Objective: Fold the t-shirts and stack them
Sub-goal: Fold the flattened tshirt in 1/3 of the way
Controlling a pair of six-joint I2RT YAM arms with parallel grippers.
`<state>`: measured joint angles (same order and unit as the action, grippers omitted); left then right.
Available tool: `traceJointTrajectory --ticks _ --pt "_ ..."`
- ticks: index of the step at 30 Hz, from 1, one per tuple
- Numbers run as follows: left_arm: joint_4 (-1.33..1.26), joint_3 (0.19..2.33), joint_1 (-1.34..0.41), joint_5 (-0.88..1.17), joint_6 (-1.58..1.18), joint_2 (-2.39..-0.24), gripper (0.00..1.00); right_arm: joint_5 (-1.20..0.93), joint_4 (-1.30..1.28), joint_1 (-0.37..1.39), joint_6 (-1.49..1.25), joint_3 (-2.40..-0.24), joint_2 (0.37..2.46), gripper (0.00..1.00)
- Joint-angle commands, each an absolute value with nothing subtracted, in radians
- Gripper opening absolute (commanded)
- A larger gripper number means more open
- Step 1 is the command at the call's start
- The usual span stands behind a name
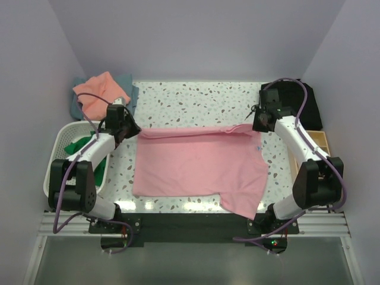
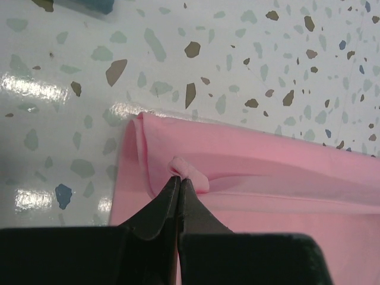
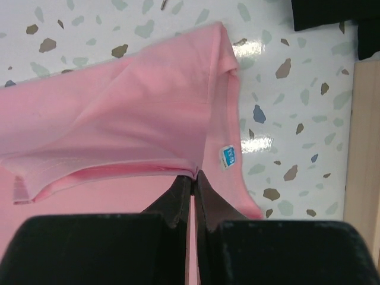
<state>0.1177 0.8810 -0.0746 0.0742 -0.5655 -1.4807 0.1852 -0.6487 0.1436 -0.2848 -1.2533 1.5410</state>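
Item 1. Light pink t-shirt point(image 1: 199, 169): we log it lying spread in the middle of the speckled table point(image 1: 196, 98). Its far edge is turned over into a narrow folded band. A small blue-and-white neck label point(image 3: 228, 157) shows near its far-right corner.

Item 2. Left gripper point(image 2: 179, 181): we place it at the pink shirt's far-left corner. Its claw is pressed fully together, with a small pinch of pink cloth bunched at the tips.

Item 3. Right gripper point(image 3: 193, 177): we place it at the pink shirt's far-right corner, just beside the label. Its claw is likewise pressed together, nipping the edge of the folded band with no gap between the fingers.

Item 4. Salmon-orange t-shirt point(image 1: 100, 92): we note it beyond the pink shirt's far-left corner, well apart from it, resting on top of the grey-blue t-shirt point(image 1: 76, 105), which shows around its edges.

Item 5. Bright green t-shirt point(image 1: 77, 146): we note it crumpled inside a white basket point(image 1: 56, 148), left of the pink shirt.

Item 6. Black cloth-like item point(image 1: 306, 101): it lies beyond the pink shirt's far-right corner; we cannot tell what it is.

Item 7. Wooden tray point(image 1: 319, 141): right of the pink shirt, partly behind the right arm.
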Motion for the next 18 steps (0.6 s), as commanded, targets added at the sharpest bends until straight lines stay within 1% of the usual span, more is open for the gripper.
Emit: traceJointTrajectory --ticks 1,5,6,7,8,9,10,11,12,16,18 --pt "0.112 0.838 -0.074 0.052 -0.575 -1.447 0.0 0.166 -0.684 0.143 -0.328 -1.191 1.479 0.0" --pt "0.117 0.787 -0.074 0.046 -0.574 -1.445 0.0 0.132 -0.7 0.144 -0.336 -1.138 1.465 0.0" --pt "0.12 0.776 -0.074 0.038 -0.572 -1.445 0.0 0.124 -0.698 0.144 -0.337 -1.125 1.462 0.03" --pt "0.123 0.764 -0.074 0.038 -0.571 -1.445 0.03 0.126 -0.703 0.146 -0.339 -1.105 1.46 0.18" --pt "0.124 0.759 -0.074 0.037 -0.569 -1.448 0.25 0.136 -0.704 0.147 -0.339 -1.097 1.46 0.28" --pt "0.141 0.758 -0.074 0.031 -0.569 -1.45 0.32 0.149 -0.706 0.146 -0.339 -1.088 1.445 0.39" --pt "0.149 0.753 -0.074 0.028 -0.572 -1.448 0.37 0.169 -0.709 0.146 -0.341 -1.08 1.436 0.4" --pt "0.153 0.75 -0.074 0.023 -0.575 -1.433 0.54 0.178 -0.712 0.146 -0.339 -1.081 1.424 0.46" --pt "0.163 0.749 -0.074 0.015 -0.581 -1.421 0.59 0.187 -0.718 0.146 -0.341 -1.088 1.399 0.48" --pt "0.169 0.773 -0.074 0.002 -0.6 -1.356 0.73 0.17 -0.681 0.147 -0.342 -1.12 1.35 0.51" --pt "0.169 0.814 -0.074 0.017 -0.601 -1.353 0.75 0.137 -0.655 0.147 -0.35 -1.141 1.368 0.5"
